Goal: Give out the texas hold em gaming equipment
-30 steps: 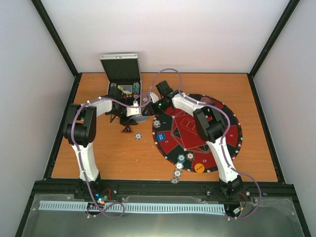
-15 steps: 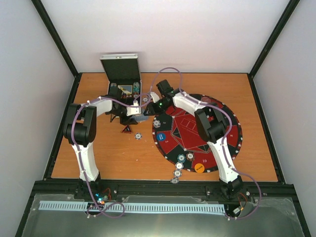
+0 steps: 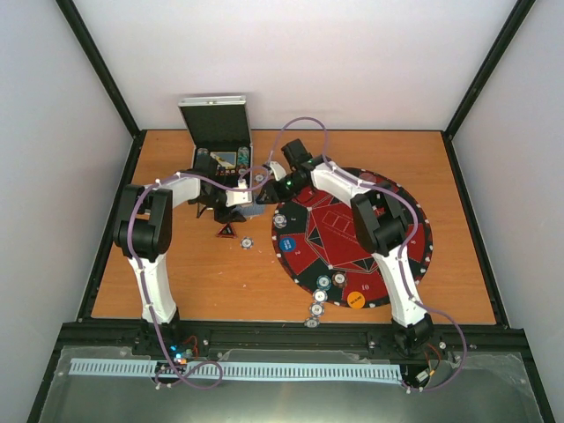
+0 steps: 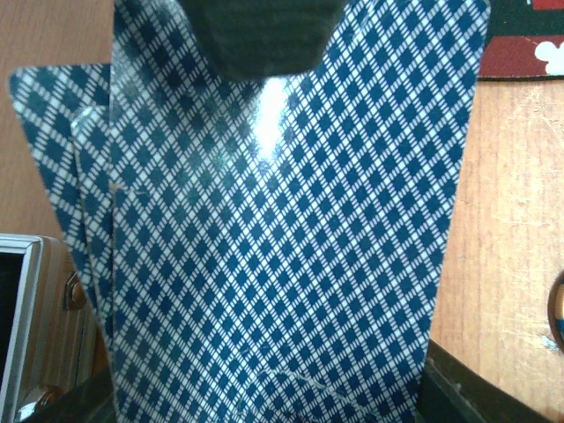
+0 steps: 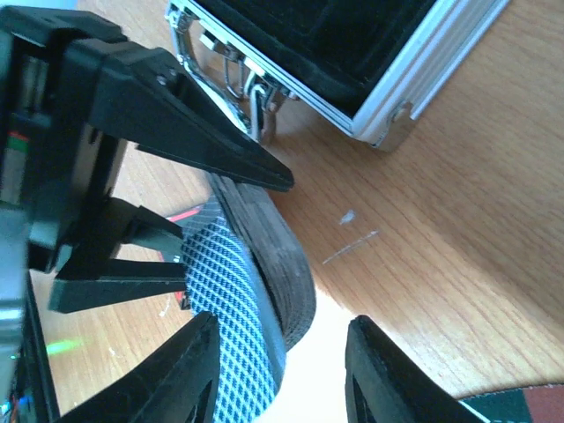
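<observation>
Where plain white walls [image 3: 308,62] enclose it on three sides, an orange-brown wood-grain table [image 3: 194,282] with black rails fills the top view. On its right half lies a round mat [image 3: 330,233], black-rimmed with red panels. At the far edge, left of centre, a metal case [image 3: 216,132] with silver trim and a dark lining stands open, lid upright.

Small round chips [image 3: 317,309] with spotted rims lie at the mat's near edge, some on the mat and some on bare wood; others sit by its left edge. An orange disc [image 3: 355,300] and a blue disc [image 3: 287,246] rest on the mat.

Between case and mat, the left pincer [image 3: 242,201] pinches a few glossy cards [image 4: 291,247], fanned slightly, their backs a blue-and-white diamond check. The right pincer [image 5: 282,330] is spread, its black fingers either side of the cards' edge.

Compared with a second earlier, the right wrist sits slightly farther back; the left arm, chips and discs are unchanged.
</observation>
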